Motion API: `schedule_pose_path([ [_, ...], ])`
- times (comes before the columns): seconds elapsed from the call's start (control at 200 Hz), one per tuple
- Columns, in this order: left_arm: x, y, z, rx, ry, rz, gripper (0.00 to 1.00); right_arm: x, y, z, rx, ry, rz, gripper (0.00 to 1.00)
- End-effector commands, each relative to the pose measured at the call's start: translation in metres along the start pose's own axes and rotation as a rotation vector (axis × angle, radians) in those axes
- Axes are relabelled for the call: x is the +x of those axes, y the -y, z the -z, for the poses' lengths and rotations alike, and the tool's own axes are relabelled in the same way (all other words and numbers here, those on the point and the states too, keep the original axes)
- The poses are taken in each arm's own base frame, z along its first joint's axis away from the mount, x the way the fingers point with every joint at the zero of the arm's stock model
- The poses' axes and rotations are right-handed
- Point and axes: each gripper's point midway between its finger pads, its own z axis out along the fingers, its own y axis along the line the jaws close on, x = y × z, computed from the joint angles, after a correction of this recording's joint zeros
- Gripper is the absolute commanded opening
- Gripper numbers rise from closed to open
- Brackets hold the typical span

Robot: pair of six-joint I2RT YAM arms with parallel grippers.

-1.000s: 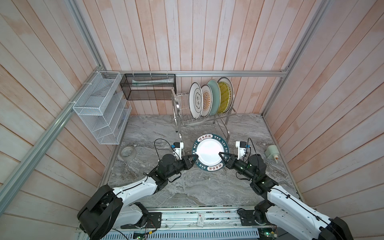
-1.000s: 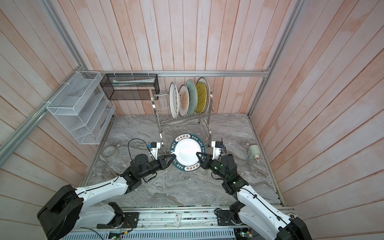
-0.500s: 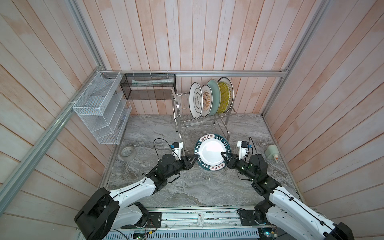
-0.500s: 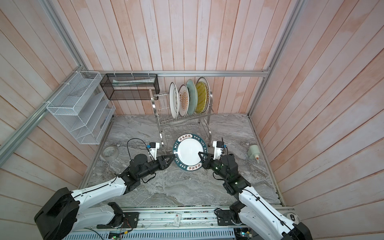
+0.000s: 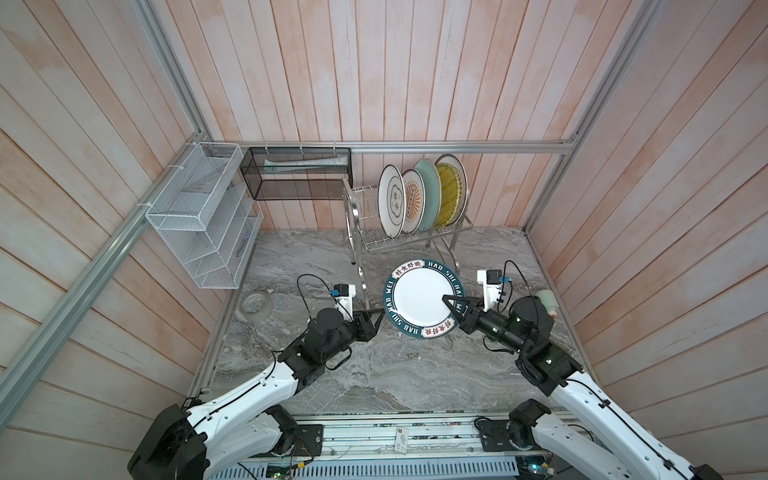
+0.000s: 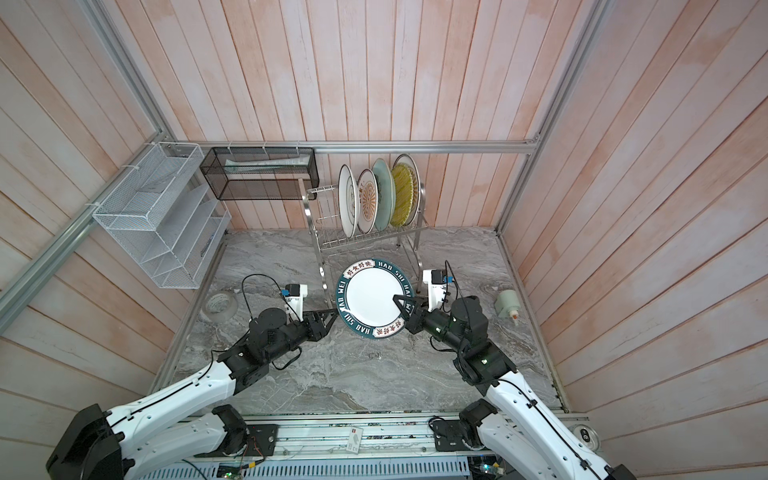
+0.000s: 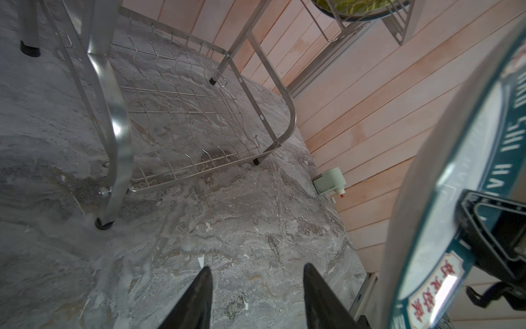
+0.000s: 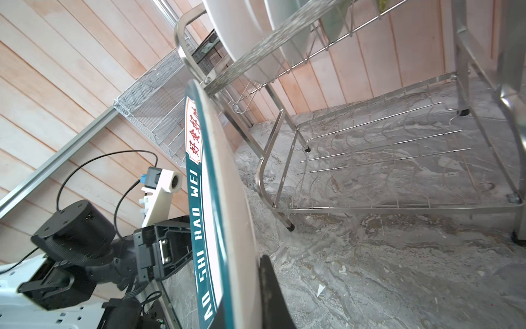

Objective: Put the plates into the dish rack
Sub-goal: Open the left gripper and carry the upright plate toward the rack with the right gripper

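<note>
Grey marble-look tabletop [image 5: 374,374], pink plank walls on three sides.

Right gripper [image 5: 453,309]: jaws clamped on the lower right rim of the lettered plate [image 5: 419,299], one finger across its white face and the other behind it (the right wrist view shows the plate edge-on against that finger). The plate is held clear of the tabletop, tilted, its face toward the top views. It sits in front of the dish rack [image 5: 361,216], level with the lower tier.

Left gripper [image 7: 257,269]: jaws about halfway apart with nothing between them. It is just beside the plate's left rim. Whether a fingertip touches the rim cannot be told.

The rack's upper tier holds five plates on edge, from left: cloud plate [image 5: 392,206], sunburst plate [image 5: 412,206], pale green plate [image 5: 430,195], yellow plate [image 5: 451,195], dark-rimmed plate. The lower tier is bare wire in both wrist views.

Further out are a tape roll [image 5: 255,306] at the table's left edge, a white mesh organizer [image 5: 199,232] and a black mesh basket [image 5: 297,178] on the walls.
</note>
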Motion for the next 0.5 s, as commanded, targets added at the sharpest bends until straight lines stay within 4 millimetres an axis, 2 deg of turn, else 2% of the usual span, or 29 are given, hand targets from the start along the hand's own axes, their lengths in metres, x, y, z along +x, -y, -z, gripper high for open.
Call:
schedule_pose_path([
  [0.0, -0.004, -0.008, 0.008, -0.077, 0.001, -0.063, 0.52, -0.026, -0.038, 0.01, -0.118, 0.048, 0.063, 0.0],
  [0.2, -0.005, -0.012, 0.014, -0.086, 0.016, -0.062, 0.53, -0.06, -0.051, 0.009, -0.115, 0.128, 0.079, 0.0],
  [0.495, -0.002, -0.008, 0.018, -0.057, 0.01, -0.053, 0.53, -0.114, -0.078, -0.008, -0.149, 0.23, 0.134, 0.0],
])
